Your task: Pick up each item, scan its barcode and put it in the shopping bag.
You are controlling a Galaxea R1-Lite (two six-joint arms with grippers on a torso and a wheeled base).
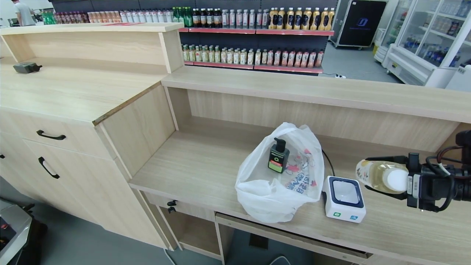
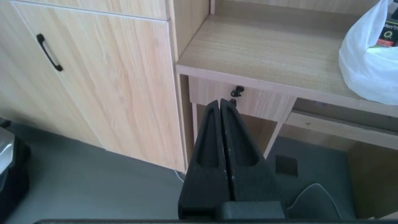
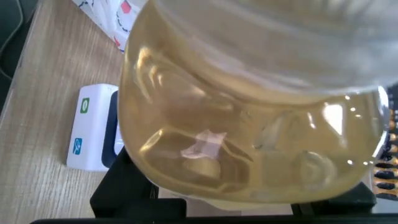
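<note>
Head view: the right end effector [image 1: 369,173] grips a clear plastic bottle of yellow drink [image 1: 382,176] just beside the white box-shaped scanner [image 1: 344,198]; a black pump bottle [image 1: 278,157] already sits in the white plastic shopping bag [image 1: 257,191], so I judge that scanning and bagging this one remain. Left wrist view: the left end effector [image 2: 222,106] is pressed together, below the edge of the wooden counter [image 2: 273,56]; right wrist view: the bottle [image 3: 249,124] and the scanner [image 3: 90,134] are apart.

Right pincer [image 1: 368,173] black, looped cables, white wrist label; left pincer [image 2: 221,107] matte black.
</note>
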